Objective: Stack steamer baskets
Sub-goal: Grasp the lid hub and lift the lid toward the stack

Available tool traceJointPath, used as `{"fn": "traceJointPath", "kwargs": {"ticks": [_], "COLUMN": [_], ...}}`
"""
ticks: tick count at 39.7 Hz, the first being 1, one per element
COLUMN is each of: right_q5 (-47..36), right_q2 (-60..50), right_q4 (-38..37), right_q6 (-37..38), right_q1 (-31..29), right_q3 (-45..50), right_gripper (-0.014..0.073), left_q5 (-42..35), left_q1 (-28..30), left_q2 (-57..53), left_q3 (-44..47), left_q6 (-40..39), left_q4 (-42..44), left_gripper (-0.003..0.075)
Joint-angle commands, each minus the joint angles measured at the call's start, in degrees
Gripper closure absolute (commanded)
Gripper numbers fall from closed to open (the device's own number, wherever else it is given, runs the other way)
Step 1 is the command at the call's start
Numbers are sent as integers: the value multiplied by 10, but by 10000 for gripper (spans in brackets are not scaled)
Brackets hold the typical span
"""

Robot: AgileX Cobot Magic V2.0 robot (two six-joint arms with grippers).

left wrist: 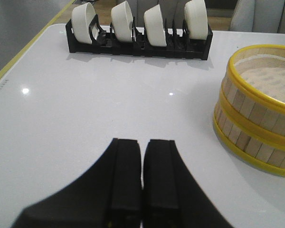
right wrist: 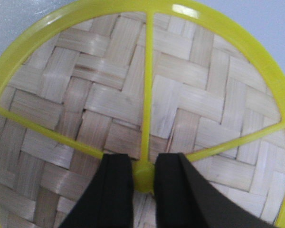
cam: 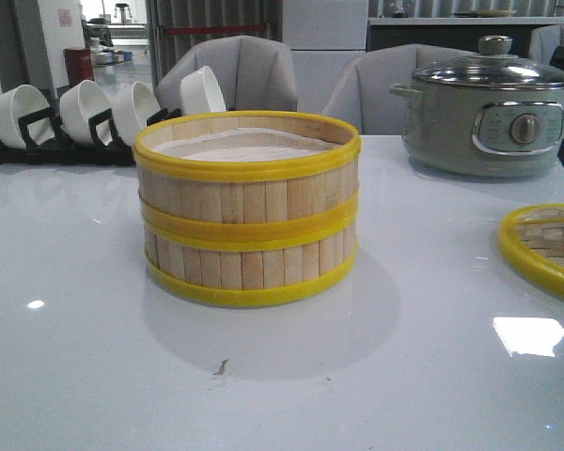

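Two steamer baskets stand stacked in the middle of the table, the upper one (cam: 247, 174) sitting squarely on the lower one (cam: 249, 268), with a white liner showing inside the top. The left wrist view catches the stack (left wrist: 256, 118) off to one side of my left gripper (left wrist: 142, 142), which hangs shut and empty over bare table, well apart from it. My right gripper (right wrist: 143, 164) is shut on the yellow knob (right wrist: 143, 178) of the flat woven lid (right wrist: 109, 95), which lies on the table at the right edge (cam: 545, 249). Only black parts of my right gripper show in the front view, at the right edge.
A black rack of white bowls (cam: 75, 117) stands at the back left, seen also from the left wrist (left wrist: 137, 33). A grey electric pot with glass lid (cam: 493, 117) sits back right. Grey chairs stand behind the table. The table's yellow-lined left edge (left wrist: 19, 59) is near the rack.
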Motion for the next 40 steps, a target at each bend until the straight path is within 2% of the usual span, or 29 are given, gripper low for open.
{"fn": "traceJointPath", "kwargs": {"ticks": [1,10,18,26,31,40], "right_q5": [-20,-18,18,90,103,148], "right_q2": [-27,-45,-84,-95,-91,-34], "right_q4": [-7,-7,-7,-7,-7,-7], "right_q6": [1,1,1,1,1,1], "right_q1": [0,14,60,137,199,304], "right_q3": [-19,-20,-65,-177,-240,-375], "right_gripper": [565,558,558,558,558,558], "left_q5": [-45,-45,-45,-45,-45,-45], "left_q1": [0,0,0,0,0,0], "left_q2": [3,3,3,3,3,3], "left_q3": [-17,-17,-17,-17,-17,-17], "left_q6": [-4,-4,-4,-4,-4,-4], "left_q4": [1,1,1,1,1,1], "left_gripper": [625,625,625,625,625,625]}}
